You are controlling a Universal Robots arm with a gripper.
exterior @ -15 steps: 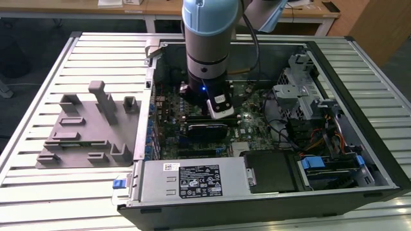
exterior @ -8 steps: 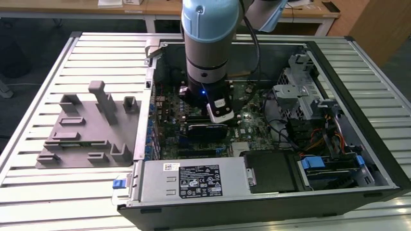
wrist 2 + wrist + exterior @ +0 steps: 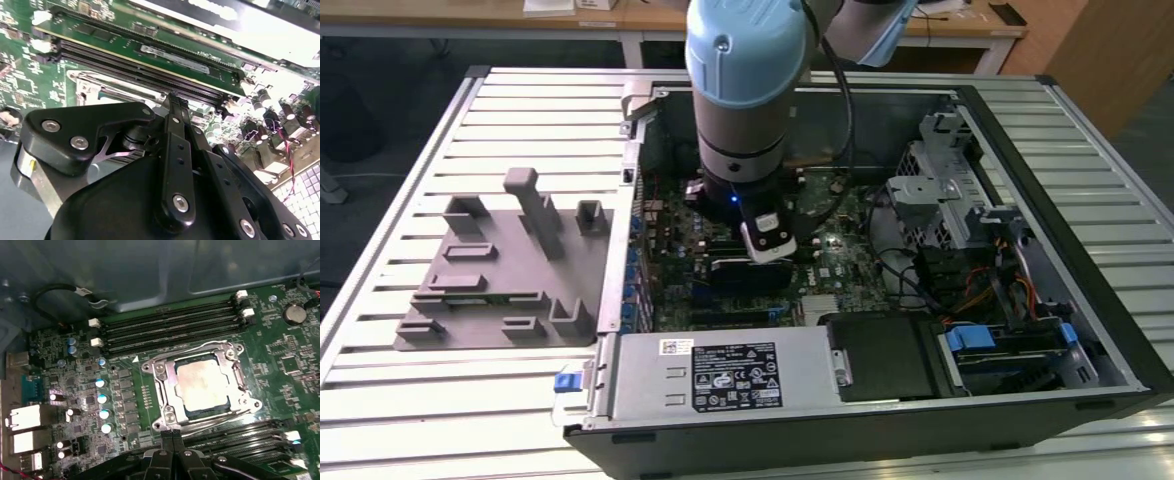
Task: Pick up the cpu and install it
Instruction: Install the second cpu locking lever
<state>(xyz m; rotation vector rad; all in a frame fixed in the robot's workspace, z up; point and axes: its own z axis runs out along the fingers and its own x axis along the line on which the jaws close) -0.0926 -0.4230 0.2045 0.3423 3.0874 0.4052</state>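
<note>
The cpu sits in its socket, and the gripper is above it with nothing in it.

In the first wrist view, the cpu [image 3: 202, 382] lies flat inside the metal socket frame [image 3: 167, 390] on the green motherboard [image 3: 280, 360]. The gripper [image 3: 172, 437] is close beside the frame, its two fingers pressed together and holding nothing. In the exterior view, the arm [image 3: 744, 90] reaches down into the open computer case [image 3: 1067, 160], which lies on a slatted table [image 3: 400, 400].
</note>
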